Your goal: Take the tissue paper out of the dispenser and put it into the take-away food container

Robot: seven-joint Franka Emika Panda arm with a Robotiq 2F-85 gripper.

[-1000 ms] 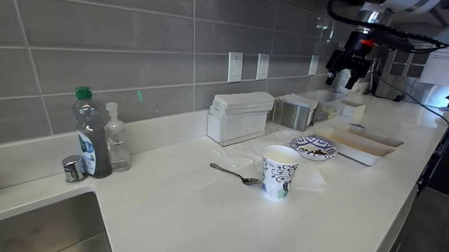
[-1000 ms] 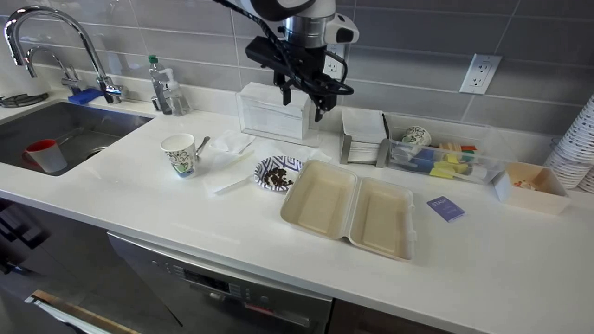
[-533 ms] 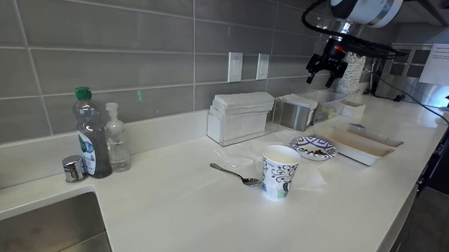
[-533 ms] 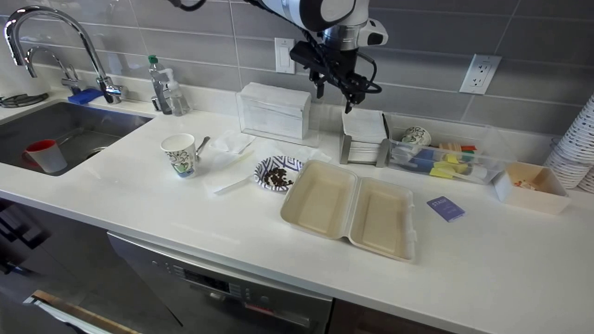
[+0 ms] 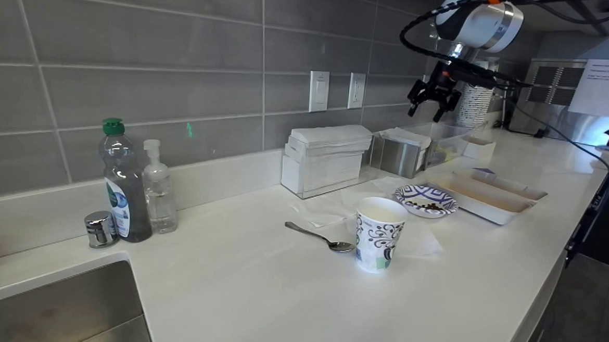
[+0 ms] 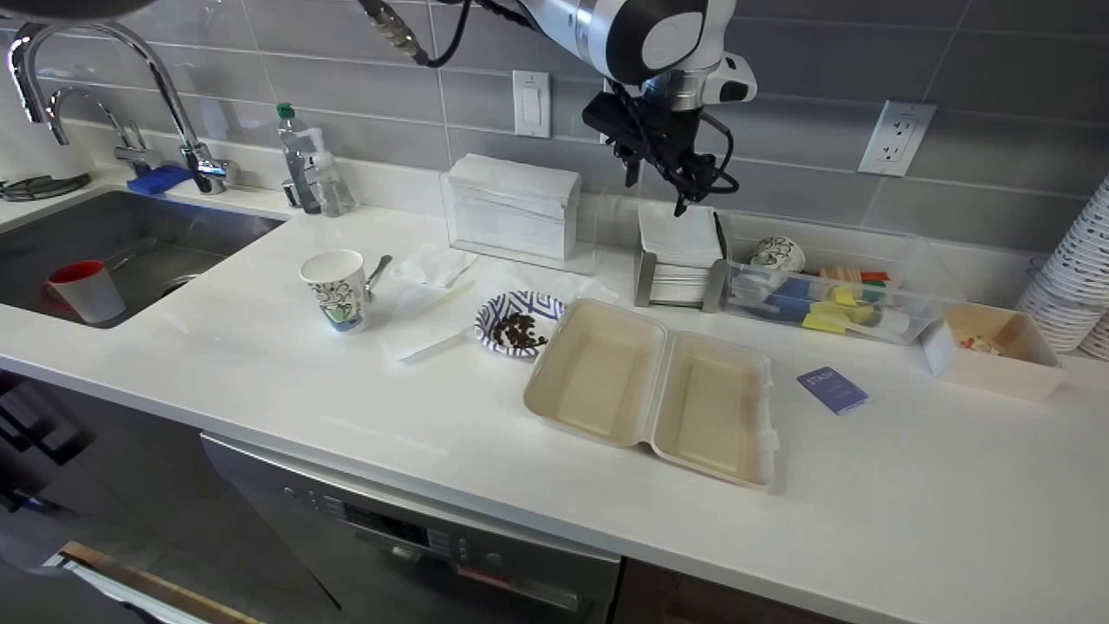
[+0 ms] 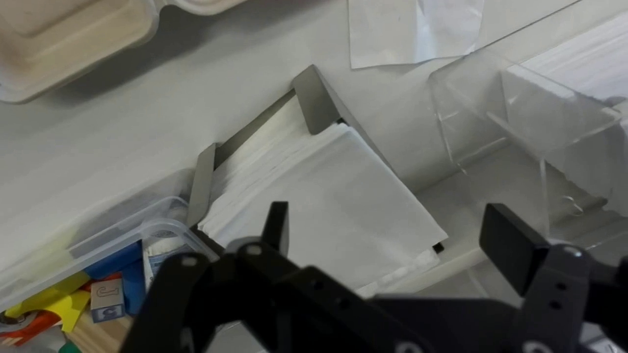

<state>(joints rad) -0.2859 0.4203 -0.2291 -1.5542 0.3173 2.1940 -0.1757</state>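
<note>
The dispenser is a small grey metal box (image 6: 644,282) against the back of the counter, also in the wrist view (image 7: 314,98) and in an exterior view (image 5: 399,157). The tissue paper is the stack of white sheets (image 6: 680,238) inside it; its top sheet fills the middle of the wrist view (image 7: 338,191). My gripper (image 6: 656,192) is open and empty, pointing down above the dispenser. In the wrist view the gripper (image 7: 390,213) has one finger over the stack and one beyond its edge. The take-away food container (image 6: 598,381) lies open in front, with both halves empty.
A clear holder with white paper (image 6: 515,208) stands on one side of the dispenser, a clear bin of small items (image 6: 780,299) on the other. A patterned plate (image 6: 494,312) touches or nearly touches the container. A paper cup (image 6: 333,290), loose sheets (image 6: 433,264) and a purple card (image 6: 832,390) lie around.
My gripper has moved back toward the wall to above the dispenser, rightward in an exterior view. It stays open. The objects on the counter have not moved.
</note>
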